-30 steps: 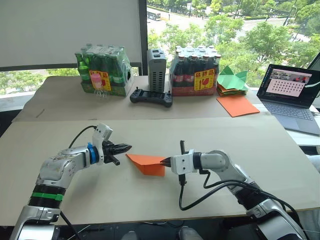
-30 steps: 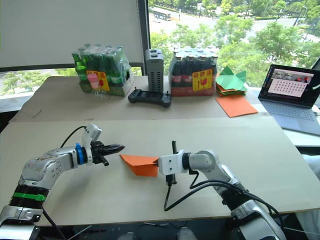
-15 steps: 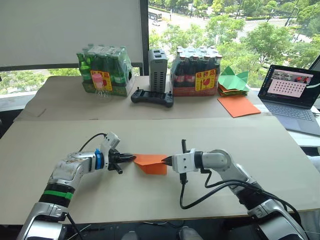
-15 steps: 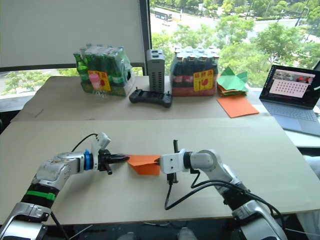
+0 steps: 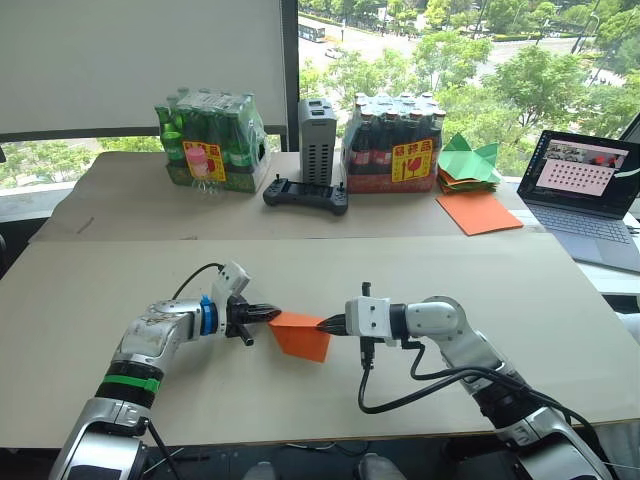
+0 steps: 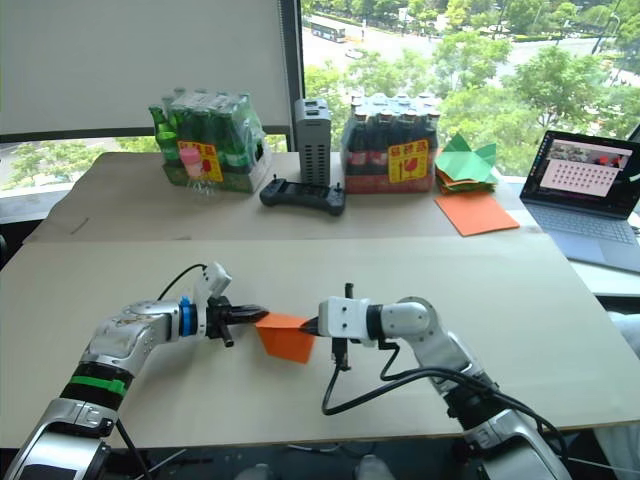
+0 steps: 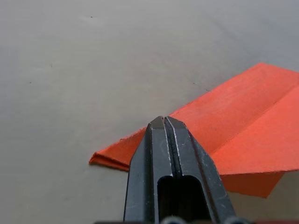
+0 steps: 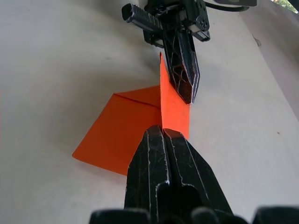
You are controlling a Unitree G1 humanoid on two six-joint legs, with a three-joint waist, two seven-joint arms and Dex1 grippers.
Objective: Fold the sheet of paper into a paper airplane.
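The bright-orange folded paper sheet [image 5: 302, 334] sits lower centre of the frame on the pale beige table [image 5: 400, 265], caught between both arms so a crease can be worked. The left black two-finger gripper [image 5: 272, 315] has its jaws pressed together at the paper's left corner; the right black two-finger gripper [image 5: 326, 324] pinches the right edge, lifting one flap upright. The paper looks part-folded (triangular, layered, pointed corners), likely mid-way to a dart, wings unfinished
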